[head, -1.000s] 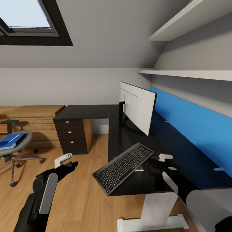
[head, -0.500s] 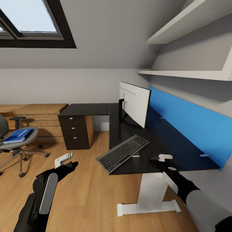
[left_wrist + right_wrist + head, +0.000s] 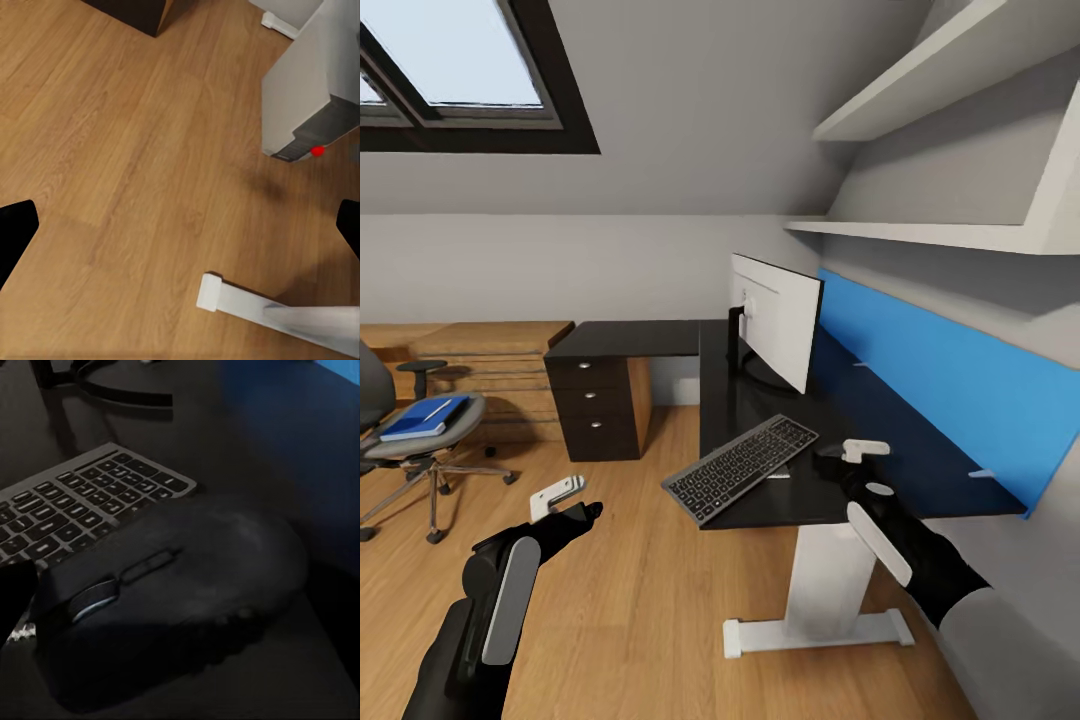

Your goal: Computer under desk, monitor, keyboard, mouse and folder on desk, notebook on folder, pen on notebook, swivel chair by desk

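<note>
Head view: folder (image 3: 422,418) lies on swivel chair (image 3: 400,440) seat

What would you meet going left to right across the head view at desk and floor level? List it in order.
Swivel chair with the folder on its seat → black drawers → keyboard → right gripper → blue wall panel.

text: none readable | keyboard (image 3: 741,467) keys: legends too small to read | labels, brands, numbers: none
</note>
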You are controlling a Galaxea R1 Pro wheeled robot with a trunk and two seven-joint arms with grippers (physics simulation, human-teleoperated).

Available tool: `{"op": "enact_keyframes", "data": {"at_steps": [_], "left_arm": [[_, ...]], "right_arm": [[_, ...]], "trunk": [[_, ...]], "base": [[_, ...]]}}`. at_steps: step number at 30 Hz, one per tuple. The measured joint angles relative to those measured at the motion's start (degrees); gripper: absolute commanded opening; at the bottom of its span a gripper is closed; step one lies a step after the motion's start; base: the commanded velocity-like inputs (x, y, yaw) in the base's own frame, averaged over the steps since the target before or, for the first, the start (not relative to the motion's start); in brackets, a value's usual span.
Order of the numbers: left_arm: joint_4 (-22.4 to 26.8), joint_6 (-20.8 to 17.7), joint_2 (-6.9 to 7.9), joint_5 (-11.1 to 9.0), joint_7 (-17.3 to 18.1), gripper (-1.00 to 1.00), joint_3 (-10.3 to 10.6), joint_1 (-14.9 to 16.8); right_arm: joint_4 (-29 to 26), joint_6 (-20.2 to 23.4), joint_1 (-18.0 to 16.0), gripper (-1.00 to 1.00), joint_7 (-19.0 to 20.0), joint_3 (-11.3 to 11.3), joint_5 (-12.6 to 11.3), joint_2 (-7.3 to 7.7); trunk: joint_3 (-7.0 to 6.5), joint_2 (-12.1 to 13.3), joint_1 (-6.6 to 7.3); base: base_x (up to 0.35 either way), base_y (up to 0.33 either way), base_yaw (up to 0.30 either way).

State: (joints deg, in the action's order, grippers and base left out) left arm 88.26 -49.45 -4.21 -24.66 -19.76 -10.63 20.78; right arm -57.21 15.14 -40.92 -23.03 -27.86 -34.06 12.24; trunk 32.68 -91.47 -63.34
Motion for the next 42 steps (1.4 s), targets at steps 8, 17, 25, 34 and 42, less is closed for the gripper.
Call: {"op": "enact_keyframes", "data": {"at_steps": [8, 17, 25, 34, 42], "left_arm": [[0.01, 0.15, 0.02, -0.02, 0.08, 1.00, -0.01, 0.00], [0.04, 0.14, 0.03, 0.01, 0.04, 1.00, -0.03, -0.01], [0.09, 0.21, 0.09, -0.01, 0.03, 1.00, -0.07, -0.01], [0.21, 0.32, 0.10, -0.05, 0.07, 1.00, -0.20, -0.01], [0.14, 0.32, 0.05, -0.13, 0.07, 1.00, -0.20, -0.01]], "right_arm": [[-3.81, 1.12, 2.66, -1.00, -0.90, -0.45, 0.06, -5.32], [-6.89, 0.78, 3.52, -1.00, -1.05, -0.49, 0.10, -6.23], [-6.79, 0.68, 3.54, -1.00, -1.06, -0.50, 0.18, -6.25], [-6.69, 0.68, 3.54, -1.00, -0.99, -0.51, 0.25, -6.25], [-6.58, 0.68, 3.54, -1.00, -0.97, -0.50, 0.25, -6.25]], "trunk": [[0.00, 0.00, 0.00], [0.00, 0.00, 0.00], [0.00, 0.00, 0.00], [-0.89, 1.99, 1.09], [-2.33, 5.20, 2.85]], "base": [[0.000, 0.054, 0.000], [0.000, 0.306, 0.152], [0.000, 0.330, 0.275], [0.000, 0.332, 0.279], [0.000, 0.332, 0.279]]}}
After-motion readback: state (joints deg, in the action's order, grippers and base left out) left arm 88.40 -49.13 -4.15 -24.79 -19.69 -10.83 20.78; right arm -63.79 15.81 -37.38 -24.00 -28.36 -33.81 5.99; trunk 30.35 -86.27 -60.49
